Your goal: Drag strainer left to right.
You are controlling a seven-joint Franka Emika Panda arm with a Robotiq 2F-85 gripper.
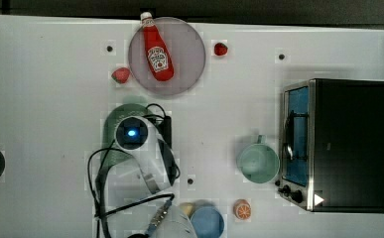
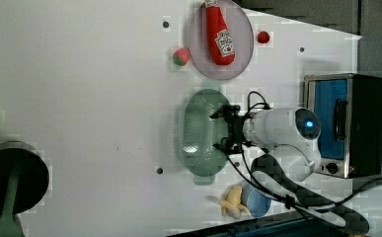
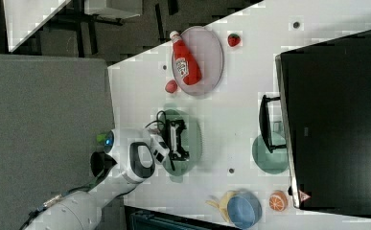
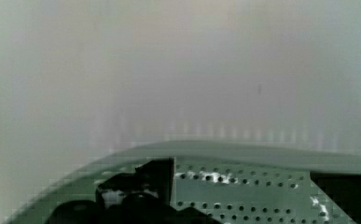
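So my jaws are spread wide with nothing between them, and my gripper (image 2: 226,129) is hanging right over the strainer (image 2: 198,131), toward the edge of it that's on the left view's right. In the wrist view one dark finger (image 4: 141,186) sits in front of the strainer's dotted green wall; can't tell if it's actually touching.

The strainer's on the white table (image 1: 45,99), in the top view's left half, mostly hidden under my arm there. Above it in the top view is a grey plate (image 1: 187,49) with a ketchup bottle (image 1: 157,52) lying on it, a strawberry (image 1: 121,75) on each side.

Well off to the top view's right: mint cup (image 1: 258,161) just beside the toaster oven (image 1: 336,144). Blue bowl (image 1: 207,221) and an orange (image 1: 242,209) near the bottom edge.
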